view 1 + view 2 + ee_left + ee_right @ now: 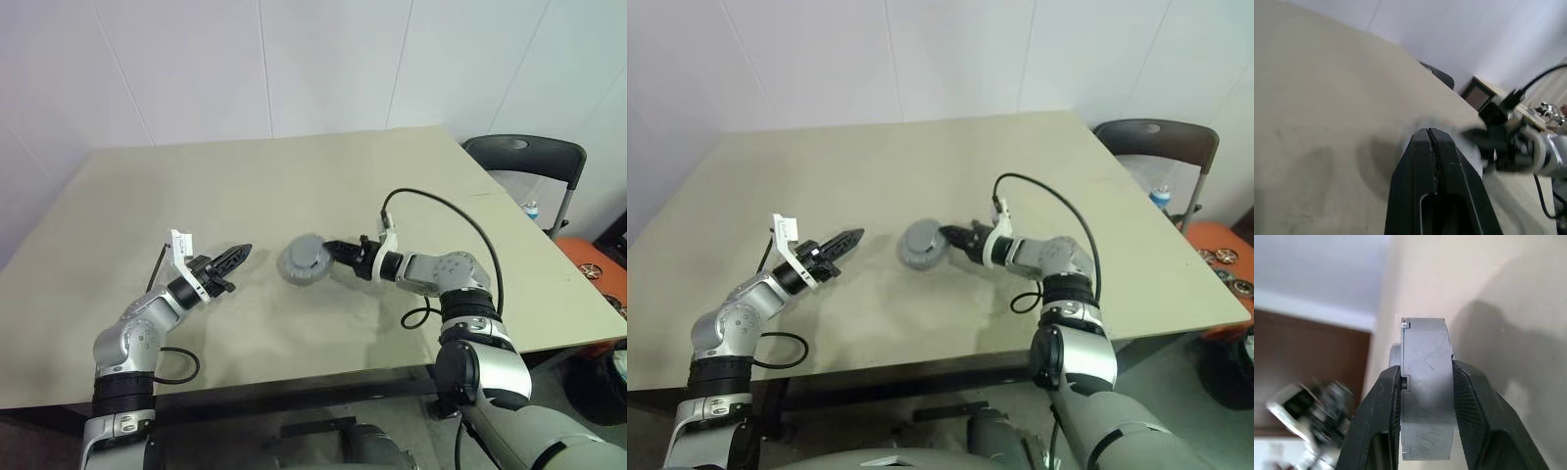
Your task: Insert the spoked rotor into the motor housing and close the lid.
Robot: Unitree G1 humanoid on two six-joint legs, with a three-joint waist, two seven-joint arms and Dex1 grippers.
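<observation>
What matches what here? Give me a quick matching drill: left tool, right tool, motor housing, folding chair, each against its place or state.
Things:
1. left tool
2. right tool
3. motor housing
4. folding chair

Places or states:
A. grey, lid on, gripped by its flat faces above the table
B. beyond the table's right edge
C. fingers shut on nothing, left of the housing and apart from it
D. fingers clamped on the housing from its right

Pairs: 1-C, 2-D, 3-A, 4-B
</observation>
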